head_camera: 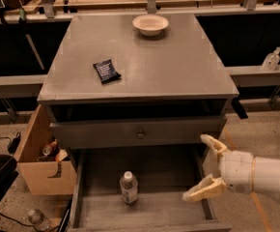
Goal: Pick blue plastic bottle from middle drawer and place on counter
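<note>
The blue plastic bottle (129,188) stands upright on the floor of the open middle drawer (149,211), a clear ribbed bottle with a white cap and pale label. The grey counter (140,57) tops the cabinet above it. My gripper (208,166) reaches in from the lower right on a white arm, over the drawer's right wall. Its two cream fingers are spread wide and hold nothing. It is well to the right of the bottle and apart from it.
A cream bowl (150,24) sits at the counter's back and a black snack packet (105,71) at its left. A shallow drawer front with a round knob (139,134) overhangs the middle drawer. A cardboard box (43,158) stands left of the cabinet. A small pump bottle (272,59) is far right.
</note>
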You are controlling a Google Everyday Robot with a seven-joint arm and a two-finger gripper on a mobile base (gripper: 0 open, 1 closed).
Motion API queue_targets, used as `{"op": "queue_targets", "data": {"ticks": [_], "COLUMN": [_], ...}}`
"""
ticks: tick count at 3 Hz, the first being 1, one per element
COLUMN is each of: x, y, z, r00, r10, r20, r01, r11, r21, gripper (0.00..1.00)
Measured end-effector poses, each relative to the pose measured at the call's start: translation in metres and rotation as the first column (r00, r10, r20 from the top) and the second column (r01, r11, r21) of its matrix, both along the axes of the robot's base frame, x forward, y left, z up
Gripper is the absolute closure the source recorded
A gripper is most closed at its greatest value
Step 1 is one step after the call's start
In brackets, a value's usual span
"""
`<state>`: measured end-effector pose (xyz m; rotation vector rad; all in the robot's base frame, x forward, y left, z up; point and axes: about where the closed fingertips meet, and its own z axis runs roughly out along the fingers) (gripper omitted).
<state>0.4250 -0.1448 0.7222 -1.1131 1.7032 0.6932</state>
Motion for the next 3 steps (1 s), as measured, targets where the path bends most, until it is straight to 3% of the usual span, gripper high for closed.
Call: {"op": "queue_targets", "data": {"ticks": [1, 2, 3], "x": [0.000, 0.000, 0.006], "y": [0.015, 0.015, 0.025], "z": [-0.010, -0.010, -0.043], "r00": [0.9966, 0.9966, 0.9993], "r10": [0.046, 0.046, 0.025], "r20": [0.069, 0.068, 0.029], "r01": [-0.049, -0.049, -0.026], "r11": [0.998, 0.998, 1.000], "r21": [0.047, 0.047, 0.006], "gripper": [0.00, 0.00, 0.00]}}
